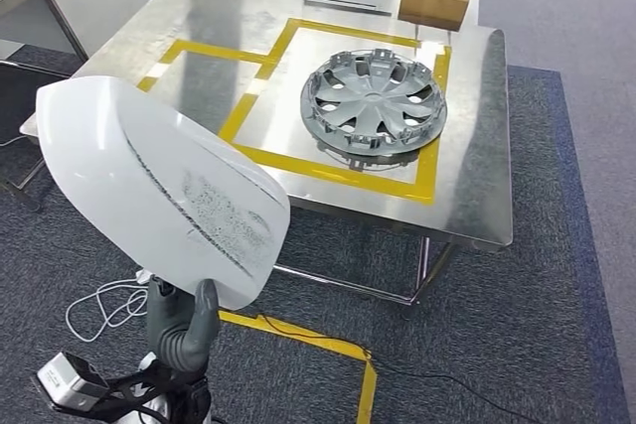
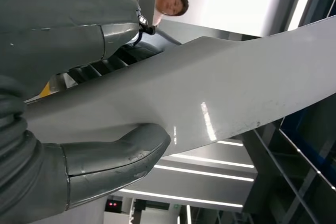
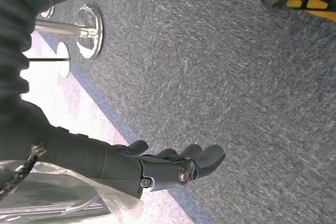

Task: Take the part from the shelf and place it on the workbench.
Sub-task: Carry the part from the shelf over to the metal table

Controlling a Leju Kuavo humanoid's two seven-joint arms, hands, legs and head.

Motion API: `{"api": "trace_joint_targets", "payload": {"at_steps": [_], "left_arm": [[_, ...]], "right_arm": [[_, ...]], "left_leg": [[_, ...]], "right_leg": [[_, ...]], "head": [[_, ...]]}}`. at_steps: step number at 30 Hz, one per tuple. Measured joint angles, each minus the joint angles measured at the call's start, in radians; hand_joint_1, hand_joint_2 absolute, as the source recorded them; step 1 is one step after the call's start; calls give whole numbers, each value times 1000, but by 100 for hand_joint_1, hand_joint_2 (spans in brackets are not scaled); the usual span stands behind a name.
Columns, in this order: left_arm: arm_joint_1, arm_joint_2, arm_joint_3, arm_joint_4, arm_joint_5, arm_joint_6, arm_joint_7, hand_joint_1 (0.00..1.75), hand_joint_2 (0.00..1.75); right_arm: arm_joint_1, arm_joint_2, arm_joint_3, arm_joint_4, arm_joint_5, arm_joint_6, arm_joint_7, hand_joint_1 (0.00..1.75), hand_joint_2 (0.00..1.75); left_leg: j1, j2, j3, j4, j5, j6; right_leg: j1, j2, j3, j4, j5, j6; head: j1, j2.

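We've got the white body panel (image 1: pixel 161 191) clamped in our left hand (image 1: pixel 184 330), thumb under, fingers (image 2: pixel 71 35) over its edge, short of the desk (image 1: pixel 480 146). Right hand (image 3: pixel 166 166) hangs loose, holding nothing.

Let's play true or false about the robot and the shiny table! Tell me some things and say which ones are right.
1. The left hand holds a white part. True.
2. The wheel cover lies on the floor. False: it lies on the metal workbench, inside yellow tape.
3. The right hand holds a part. False: it is open above the carpet.
4. The white part is already on the workbench. False: it is in the air, in front of it.
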Motion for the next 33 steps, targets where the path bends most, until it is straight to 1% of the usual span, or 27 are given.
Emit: {"api": "trace_joint_targets", "payload": {"at_steps": [1,2,4,6,7,9,10,11,12,13,14,15,16,17,20,21,22,23,25,26,27,28,29,30,31,32,33], "left_arm": [[0,0,0,0,-3,3,-1,175,175],[0,0,0,0,-7,5,-1,175,175],[0,1,0,0,-17,9,-1,175,175],[0,1,0,-1,-22,9,-1,175,175],[0,1,0,-2,-22,9,-1,175,175],[0,3,0,-2,-22,2,-3,175,175],[1,4,-1,-2,-21,-4,-5,175,175],[3,5,-1,-2,-21,-9,-6,175,175],[5,6,-1,-2,-21,-12,-7,175,175],[6,6,-2,-2,-22,-11,-8,175,175],[6,6,-2,-2,-22,-9,-9,175,175],[6,6,-2,-2,-22,-5,-9,175,175],[6,6,-1,-3,-21,-1,-9,175,175],[7,6,-1,-3,-21,3,-9,175,175],[10,4,0,-3,-17,10,-9,175,175],[10,3,0,-3,-15,11,-9,175,175],[10,2,0,-3,-14,12,-9,175,175],[9,1,0,-3,-12,13,-9,175,175],[10,1,1,-3,-11,14,-8,175,175],[10,1,1,-3,-10,15,-8,175,175],[10,1,1,-3,-10,15,-8,175,175],[10,1,2,-3,-10,15,-8,175,175],[10,1,2,-3,-10,15,-8,175,175],[10,1,2,-3,-10,15,-8,175,175],[10,1,2,-3,-10,15,-8,175,175],[10,1,3,-3,-10,15,-8,175,175],[10,1,4,-3,-10,15,-7,175,175]], "right_arm": [[-1,0,0,0,0,0,0,0,175],[-1,0,1,0,0,0,0,0,175],[0,0,2,0,1,1,0,0,175],[1,0,2,0,1,2,0,0,175],[0,0,2,0,1,2,0,0,175],[0,0,3,0,1,2,-2,0,175],[1,0,3,0,1,3,-2,0,175],[2,0,3,0,1,3,-2,0,175],[3,0,3,0,1,3,-2,0,175],[3,0,3,0,1,3,-2,0,175],[2,0,3,0,0,3,-2,0,175],[2,0,4,0,0,3,-2,0,175],[1,0,4,0,0,3,-2,0,175],[1,0,4,1,-1,3,-2,0,175],[0,0,4,1,-3,2,-2,0,175],[-1,0,4,1,-3,1,-2,0,175],[-1,0,4,0,-3,0,-2,0,175],[-1,0,4,0,-3,0,-2,0,175],[1,0,4,0,-4,-1,-3,0,175],[2,0,4,0,-4,-1,-3,0,175],[4,0,4,0,-4,-1,-3,0,175],[4,0,4,0,-4,-1,-3,0,175],[4,-1,4,0,-4,-1,-3,0,175],[3,-1,4,0,-4,-1,-3,0,175],[1,-1,4,0,-4,-1,-3,0,175],[0,-1,4,0,-4,-1,-3,0,175],[0,-1,4,0,-4,-1,-3,0,175]], "left_leg": [[-2,0,-1,2,-1,-4],[-4,0,-2,4,-2,-9],[-5,0,-4,4,-1,-18],[-2,0,-10,23,-18,-29],[-1,1,-25,58,-42,-35],[3,1,-87,189,-101,-44],[4,2,-118,254,-120,-46],[5,2,-139,293,-123,-47],[5,2,-140,292,-107,-46],[6,2,-123,252,-74,-44],[6,2,-94,184,-32,-39],[3,2,-66,118,0,-34],[1,2,-43,62,18,-28],[-1,2,-32,30,23,-23],[-1,0,-30,10,18,-13],[1,0,-27,5,20,-8],[4,1,-25,0,21,-3],[5,2,-23,-2,21,1],[4,3,-23,-2,18,6],[4,3,-23,-2,18,7],[4,2,-22,-2,17,7],[4,1,-20,-2,17,6],[5,0,-18,-1,15,5],[3,0,-16,0,13,1],[1,-1,-16,3,11,-4],[-1,-1,-16,4,9,-9],[-2,-1,-17,5,9,-14]], "right_leg": [[1,1,25,-46,11,-4],[1,1,39,-69,12,-8],[2,2,42,-73,12,-18],[0,0,44,-78,15,-29],[-2,0,45,-81,14,-35],[-2,-1,47,-82,4,-46],[-2,-2,49,-81,0,-49],[-1,-4,54,-81,-2,-50],[-1,-5,60,-80,-2,-49],[-1,-5,66,-79,-1,-47],[-1,-4,73,-79,-4,-45],[1,-3,76,-78,-8,-41],[2,-2,76,-77,-10,-36],[3,-2,73,-77,-11,-31],[3,-4,66,-78,-12,-15],[2,-4,60,-66,-22,-10],[2,-3,44,-36,-41,-6],[1,-1,15,18,-68,-3],[1,-1,-58,157,-123,3],[1,-1,-84,203,-132,4],[1,-1,-92,210,-119,5],[1,-1,-79,175,-89,4],[0,-1,-48,107,-49,3],[1,-1,-12,33,-20,2],[1,0,18,-26,-1,-2],[2,1,38,-63,7,-6],[3,2,45,-74,4,-11]], "head": [[-1,0],[-2,0],[-3,0],[-5,0],[-7,0],[-11,0],[-11,0],[-11,0],[-11,0],[-11,0],[-12,0],[-12,0],[-12,0],[-12,0],[-10,0],[-10,0],[-9,0],[-8,0],[-6,0],[-6,0],[-6,0],[-6,0],[-6,0],[-5,0],[-6,0],[-7,0],[-8,0]]}}
